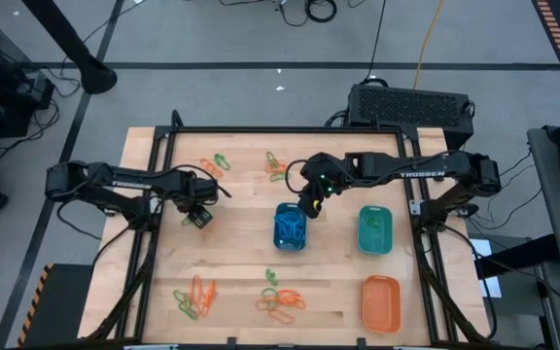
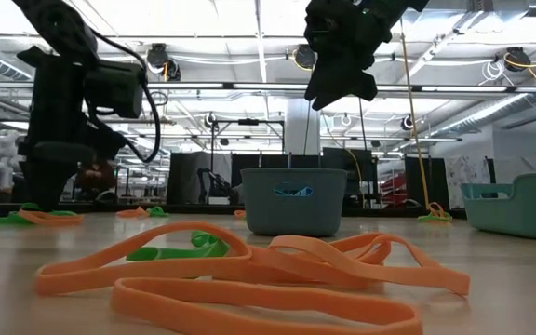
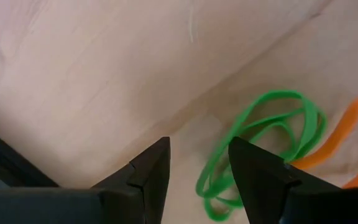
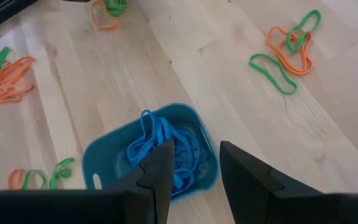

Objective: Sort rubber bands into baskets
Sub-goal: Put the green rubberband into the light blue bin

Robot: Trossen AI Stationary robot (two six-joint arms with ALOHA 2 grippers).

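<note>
My left gripper [image 3: 197,152] points down, low over the table's left part [image 1: 199,216], and is open. A green rubber band [image 3: 263,134] lies on the wood beside one finger, one end of it reaching into the gap; an orange band [image 3: 347,140] lies just past it. My right gripper [image 4: 196,155] hangs open above the blue basket [image 1: 291,228], which holds several blue bands [image 4: 160,149]. Nothing is between its fingers. The teal basket [image 1: 375,230] and orange basket [image 1: 381,301] stand to the right.
Piles of green and orange bands lie at the far left [image 1: 215,163], far middle [image 1: 276,165], near left [image 1: 194,297] and near middle [image 1: 280,299]. Bare wood shows between the left gripper and the blue basket. A black frame [image 1: 280,130] borders the table.
</note>
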